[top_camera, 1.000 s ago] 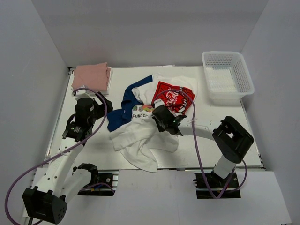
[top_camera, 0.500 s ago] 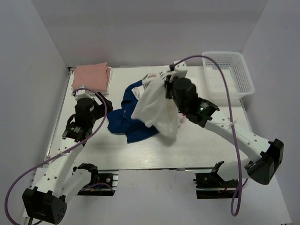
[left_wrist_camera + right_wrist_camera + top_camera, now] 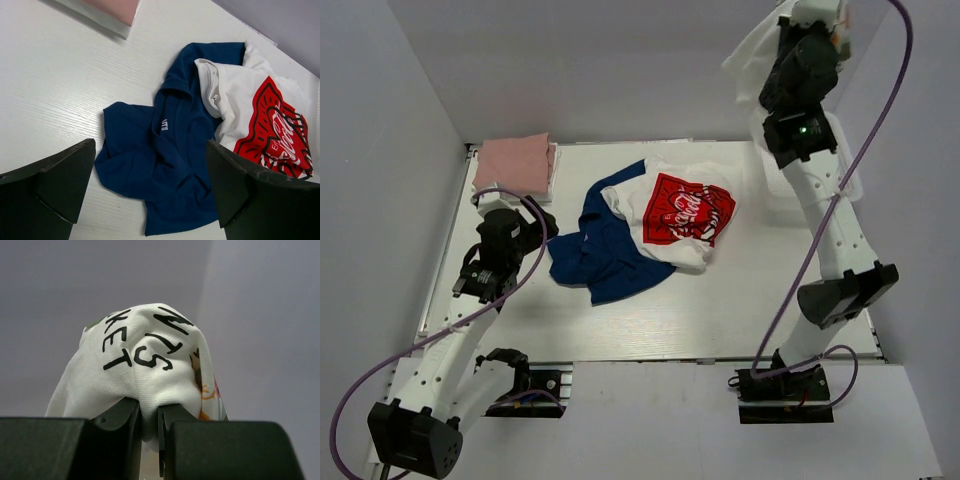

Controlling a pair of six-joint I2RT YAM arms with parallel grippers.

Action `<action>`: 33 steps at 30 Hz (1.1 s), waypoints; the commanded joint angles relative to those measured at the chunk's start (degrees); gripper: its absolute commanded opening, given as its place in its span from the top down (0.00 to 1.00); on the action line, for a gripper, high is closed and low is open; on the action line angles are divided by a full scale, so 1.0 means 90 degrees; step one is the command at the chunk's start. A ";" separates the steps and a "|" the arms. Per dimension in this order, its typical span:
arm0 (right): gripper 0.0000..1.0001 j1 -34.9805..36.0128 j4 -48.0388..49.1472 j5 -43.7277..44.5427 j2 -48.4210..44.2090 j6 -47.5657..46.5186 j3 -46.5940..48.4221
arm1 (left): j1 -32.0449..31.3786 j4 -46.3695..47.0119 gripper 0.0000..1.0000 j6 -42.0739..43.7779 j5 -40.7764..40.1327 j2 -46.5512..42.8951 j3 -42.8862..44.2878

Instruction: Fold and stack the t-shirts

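Where the right tool [image 3: 149, 412] grips: jaws narrow, pinching a fold of the white cotton tee with black lettering [image 3: 145, 365], high above the tabletop [image 3: 750, 300], well apart from the folded dusty-pink tee [image 3: 515, 160].
Handling: light, limp knit; judged to drape and swing; hem corners or shoulder seams suit better.
Left tool [image 3: 150, 192]: wide, empty, near the pink tee, facing the crumpled navy blue tee [image 3: 165, 165].
White red-graphic tee [image 3: 685, 215]: overlapping the navy one, beyond it from the pink tee.
Views: right wrist alone shows the pinch; top, the height.

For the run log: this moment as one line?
right tool: shut on white black-lettered t-shirt, held high | left tool: open, empty | navy t-shirt: crumpled | dusty-pink t-shirt: folded
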 commanded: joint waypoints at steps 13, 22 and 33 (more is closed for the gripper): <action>0.27 -0.2800 -0.1742 -0.3056 0.2467 0.2411 -0.0409 | -0.0034 0.0174 0.00 0.0032 -0.0035 0.0543 0.0284; 0.10 -0.2273 -0.1773 -0.5565 0.0674 0.2209 -0.1609 | 0.0025 -0.0431 0.00 -0.0006 0.0034 0.1002 0.0704; 0.10 -0.0848 -0.0112 -0.6025 -0.1224 0.3516 -0.6207 | -0.0034 -0.1068 0.00 -0.0788 0.0501 -0.0021 0.0060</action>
